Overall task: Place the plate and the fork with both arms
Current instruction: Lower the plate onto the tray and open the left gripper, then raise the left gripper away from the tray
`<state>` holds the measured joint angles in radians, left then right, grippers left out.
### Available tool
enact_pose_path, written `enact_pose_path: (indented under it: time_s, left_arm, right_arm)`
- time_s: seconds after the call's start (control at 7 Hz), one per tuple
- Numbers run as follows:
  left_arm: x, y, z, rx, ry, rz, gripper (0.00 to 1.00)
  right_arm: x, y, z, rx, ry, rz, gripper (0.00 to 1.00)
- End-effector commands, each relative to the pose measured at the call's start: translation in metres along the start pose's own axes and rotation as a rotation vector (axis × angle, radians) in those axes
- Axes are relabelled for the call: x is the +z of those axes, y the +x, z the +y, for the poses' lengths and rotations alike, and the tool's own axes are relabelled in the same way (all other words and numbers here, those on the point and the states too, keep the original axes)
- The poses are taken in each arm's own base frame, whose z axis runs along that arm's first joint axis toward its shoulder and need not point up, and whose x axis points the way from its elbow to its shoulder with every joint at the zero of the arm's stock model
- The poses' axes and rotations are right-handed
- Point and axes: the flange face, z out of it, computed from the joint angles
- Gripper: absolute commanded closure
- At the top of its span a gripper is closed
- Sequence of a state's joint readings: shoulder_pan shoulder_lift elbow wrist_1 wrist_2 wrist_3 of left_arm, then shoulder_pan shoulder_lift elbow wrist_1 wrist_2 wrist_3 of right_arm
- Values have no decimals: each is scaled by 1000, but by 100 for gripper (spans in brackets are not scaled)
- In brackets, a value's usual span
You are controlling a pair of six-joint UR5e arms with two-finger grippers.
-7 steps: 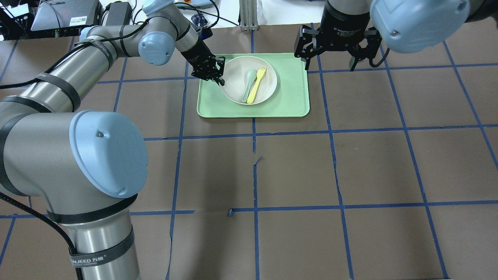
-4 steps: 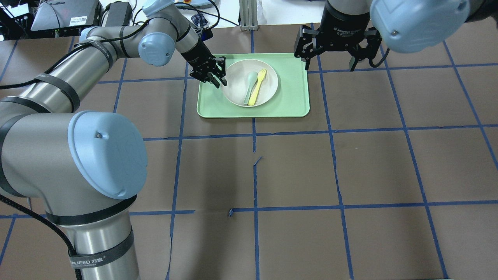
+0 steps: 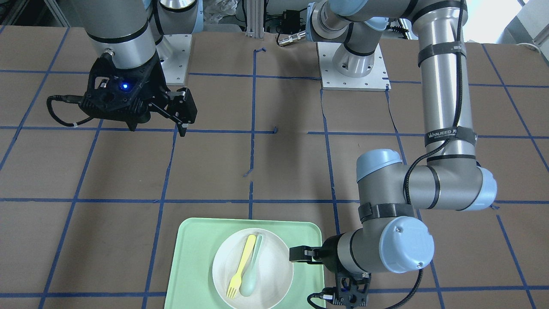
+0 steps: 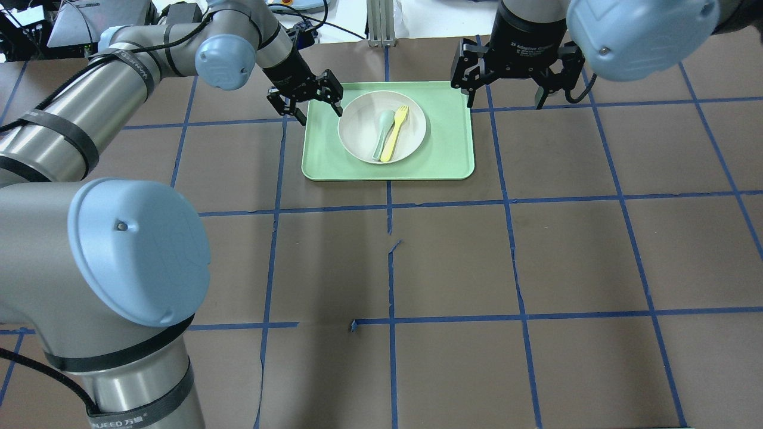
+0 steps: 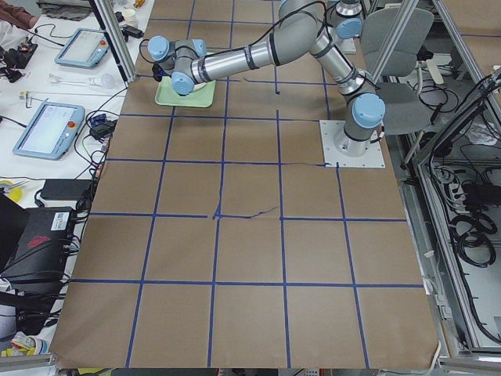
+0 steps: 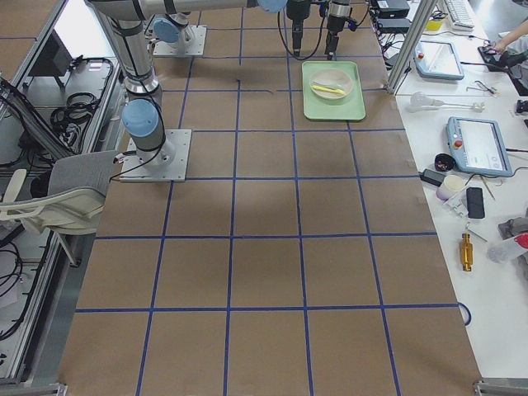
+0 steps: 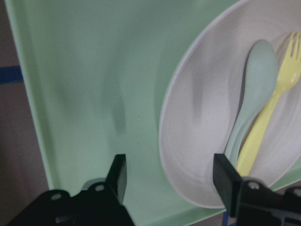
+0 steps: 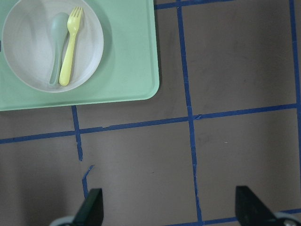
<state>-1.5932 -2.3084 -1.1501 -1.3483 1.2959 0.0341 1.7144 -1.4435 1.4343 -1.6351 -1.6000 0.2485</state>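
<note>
The off-white plate (image 4: 411, 122) lies on the mint-green tray (image 4: 447, 155) at the far middle of the table. The pale-yellow fork (image 4: 392, 132) lies in the plate beside a green-grey spoon (image 4: 381, 126). My left gripper (image 4: 322, 116) is open and empty at the tray's far-left corner. In the left wrist view its fingers (image 7: 117, 176) stand on either side of the plate's (image 7: 197, 141) near rim without gripping it. My right gripper (image 4: 506, 101) is open and empty, high above the bare table on the near side of the tray. Its wrist view shows the plate (image 8: 28, 61) and fork (image 8: 70, 49) from above.
The table is brown paper with a blue tape grid (image 4: 390, 262). The tray (image 3: 193, 257) sits near the operators' edge in the front-facing view. Tablets and cables (image 5: 47, 125) lie on the bench beyond that edge.
My left gripper, closed at the plate's left rim before, has opened and drawn back to the left. The plate has settled slightly on the tray. The right arm has not moved.
</note>
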Motion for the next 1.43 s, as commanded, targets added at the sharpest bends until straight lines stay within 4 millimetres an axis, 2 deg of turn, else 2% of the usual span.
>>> enact_pose_path:
  time_s: [0.0, 0.14, 0.29, 0.57, 0.86, 1.0, 1.14, 1.29]
  left_arm:
    - [-79, -32, 27, -58, 5, -113, 0]
    - [-125, -52, 51, -96, -10, -184, 0]
    - [-167, -49, 70, -89, 37, -245, 0]
    - [-222, -28, 126, -94, 23, -253, 0]
    - [-269, -16, 182, -103, 28, -320, 0]
    - [-251, -27, 189, -111, -16, -319, 0]
    - [-234, -29, 196, -108, -17, -313, 0]
    - [-219, -26, 200, -103, -23, -307, 0]
  right_arm:
    - [0, 0, 0, -1, 0, 0, 0]
    - [-2, -1, -2, 0, 9, -2, 0]
    - [3, -4, -10, -1, 24, -10, 0]
    - [14, -8, -28, 2, 31, -11, 0]
    - [21, -13, -60, 2, 39, 29, 0]
    - [32, -17, -74, 8, 33, 36, 0]
    - [41, -20, -87, 8, 27, 37, 0]
    - [63, -27, -106, 10, 9, 39, 0]
